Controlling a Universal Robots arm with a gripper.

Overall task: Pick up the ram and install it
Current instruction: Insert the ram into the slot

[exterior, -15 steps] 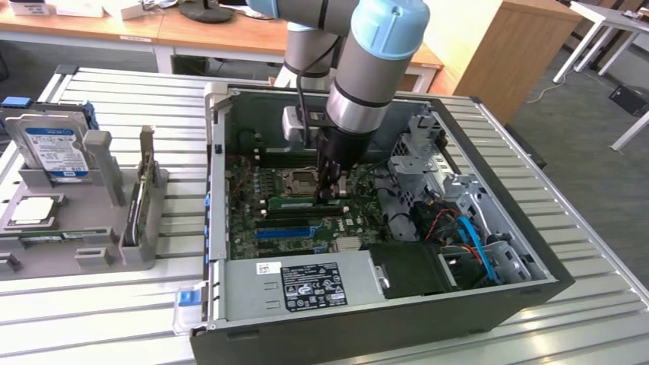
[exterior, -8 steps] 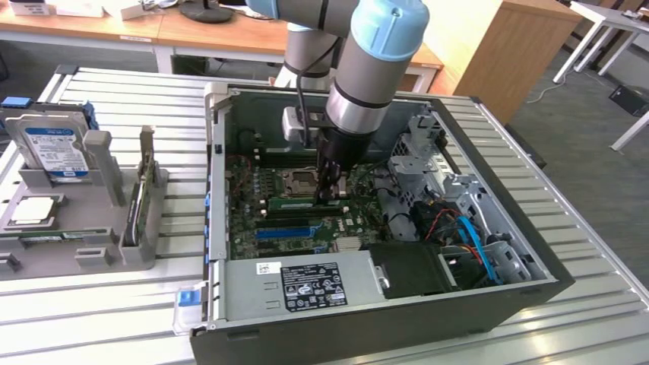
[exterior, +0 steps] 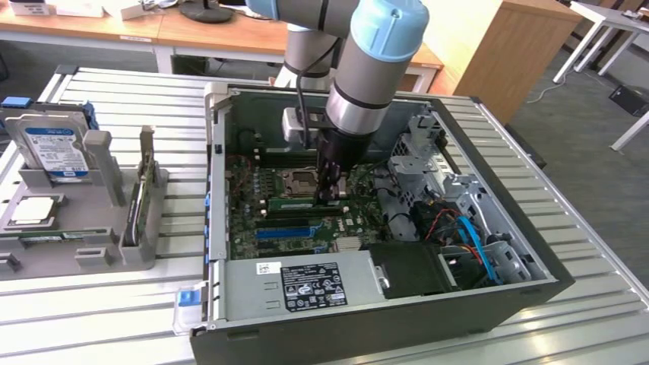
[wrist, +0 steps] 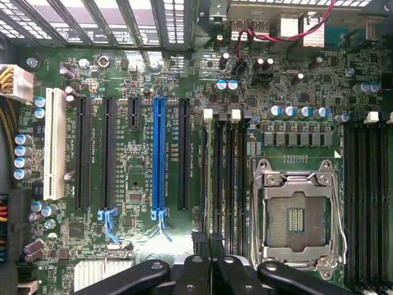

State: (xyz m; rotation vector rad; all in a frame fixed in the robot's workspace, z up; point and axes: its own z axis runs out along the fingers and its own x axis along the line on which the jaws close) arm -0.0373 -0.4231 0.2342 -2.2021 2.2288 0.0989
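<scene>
Now: the ram [exterior: 292, 204] is inside the computer case [exterior: 217, 144], standing on its long edge along a memory slot, white label facing out; it does not lie loose on the motherboard [exterior: 248, 220]. Edge-down and in line with the slot is how its contacts can meet the socket, so I judge it entered but cannot tell whether it is fully seated or latched.

The gripper [exterior: 330, 194] sits at the ram's 3 o'clock end in the exterior view; its fingers [wrist: 216, 246] are drawn close together on the stick's thin end, which I read as a pinch on the ram and not a bare closed tool. The arm comes straight down through the open side of the case; probably so the stick keeps square to the slot.

The empty processor socket [exterior: 301, 181] is just beside the slot, at the ram's 12 o'clock in the exterior view; the blue expansion slot [exterior: 284, 230] is near, at 6 o'clock; the power supply [exterior: 304, 283] is further toward 6 o'clock.

Well apart, toward 9 o'clock of the case, a grey parts holder [exterior: 96, 198] keeps a hard drive [exterior: 53, 148] propped up and a processor chip [exterior: 33, 211] flat; likely so each part is presented for a clean pick.
</scene>
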